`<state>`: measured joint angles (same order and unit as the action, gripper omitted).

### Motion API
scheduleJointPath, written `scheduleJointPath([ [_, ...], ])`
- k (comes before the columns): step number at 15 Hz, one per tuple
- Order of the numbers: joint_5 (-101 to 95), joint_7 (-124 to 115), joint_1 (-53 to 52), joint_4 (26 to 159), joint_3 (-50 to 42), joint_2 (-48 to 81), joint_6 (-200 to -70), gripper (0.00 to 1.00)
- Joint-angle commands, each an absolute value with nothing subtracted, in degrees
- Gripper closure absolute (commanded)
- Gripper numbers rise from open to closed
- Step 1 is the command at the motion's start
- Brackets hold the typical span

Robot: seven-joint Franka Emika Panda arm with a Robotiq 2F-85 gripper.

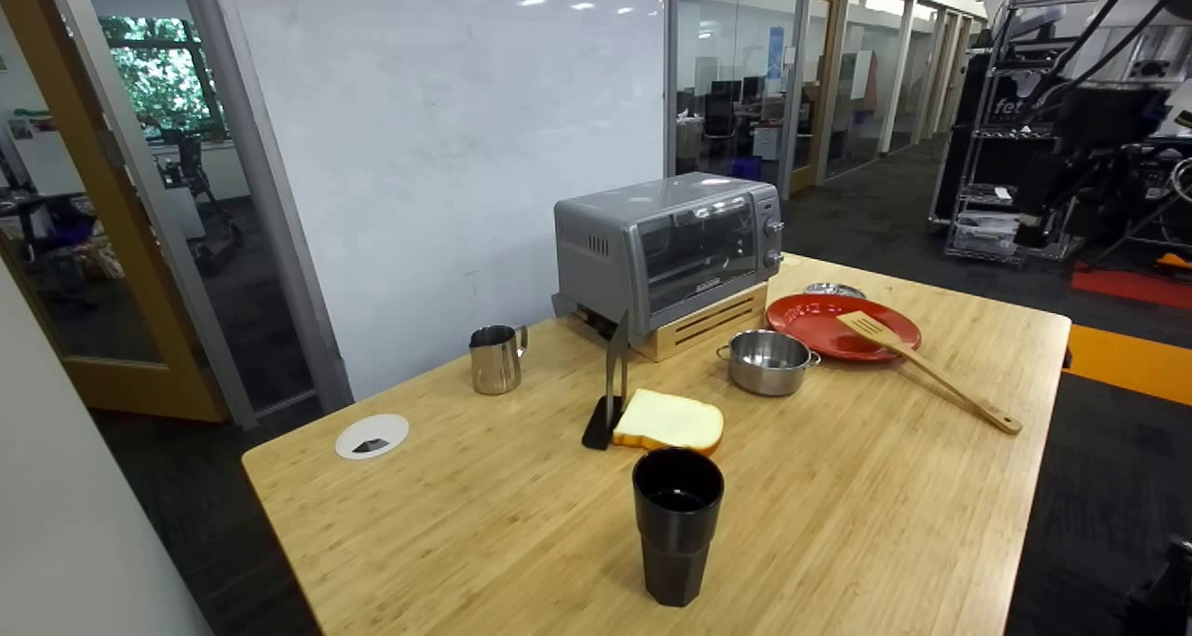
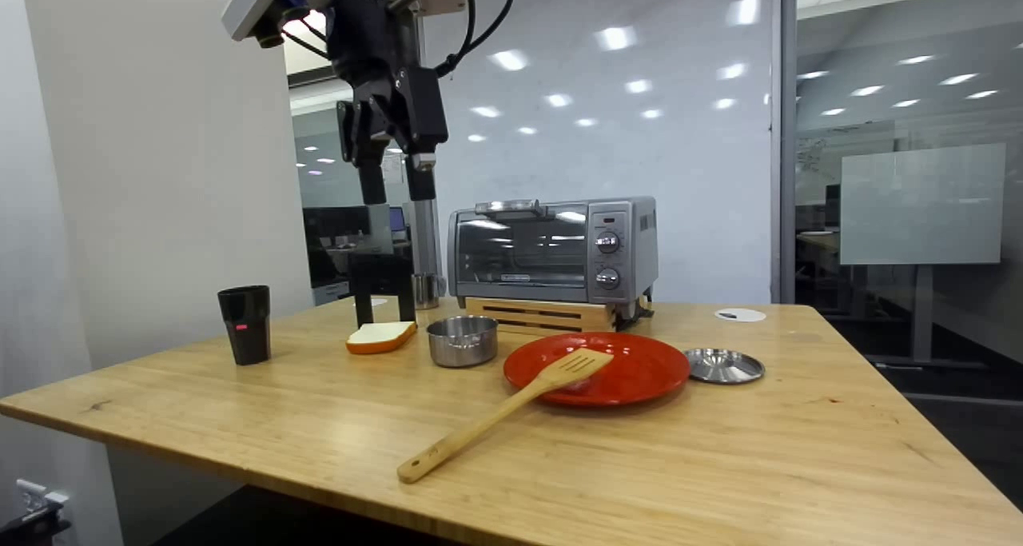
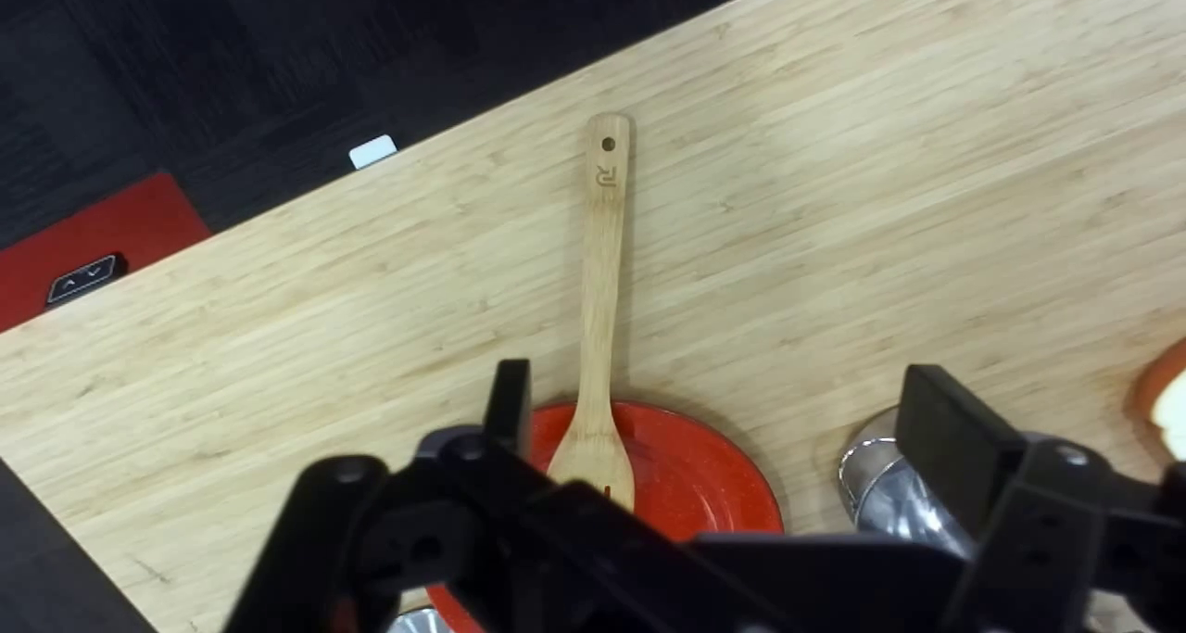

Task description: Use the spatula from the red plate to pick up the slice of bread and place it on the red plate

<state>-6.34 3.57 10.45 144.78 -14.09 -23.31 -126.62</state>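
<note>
While the claw [image 2: 398, 199] hangs well above the table [image 2: 719, 450], its two fingers spread wide, the spatula [image 3: 599, 313] lies with its slotted blade on the red plate [image 2: 643, 370] and its handle reaching out over the wood, the end near the table's edge. Pale and streaked with grain, the table bears a few dark marks. The bread [image 1: 670, 420] sits flat on it between the upright black cup [image 2: 245, 322] and the steel pot [image 2: 463, 346]. A shiny lid [image 2: 723, 366] lies just beside the red plate. Farther back, a grey toaster oven [image 2: 551, 246] stands on a slatted wooden rack [image 2: 543, 314], with a metal jug [image 1: 495, 361] near it. Behind them a big whiteboard [image 1: 447, 152] gives back rows of lights [image 2: 615, 38] in both exterior views. In an exterior view, glass-fronted rooms [image 1: 736, 21] run along a corridor [image 1: 875, 175] past its end, a wire shelf [image 1: 1006, 134] stands well away from the table, and a wood-framed door [image 1: 130, 385] stands at the opposite end. Dark carpet [image 1: 1108, 487] lies below, with an orange strip [image 1: 1131, 364] and a red strip [image 1: 1131, 287] on it.
</note>
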Motion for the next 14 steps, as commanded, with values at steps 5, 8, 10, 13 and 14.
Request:
scheduleJointPath([
  [5, -6.0, 4.8, 11.5, 148.1, -14.3, -16.7, -139.9, 0.00],
  [8, -7.1, 4.7, 12.0, 148.7, -14.3, -13.0, -141.9, 0.00],
  [10, -8.5, 4.4, 12.7, 149.0, -14.2, -10.9, -143.4, 0.00],
  [13, -11.8, 4.0, 13.7, 149.1, -14.3, -7.5, -145.6, 0.00],
  [14, -13.2, 3.5, 14.1, 149.0, -14.2, -6.3, -146.6, 0.00],
])
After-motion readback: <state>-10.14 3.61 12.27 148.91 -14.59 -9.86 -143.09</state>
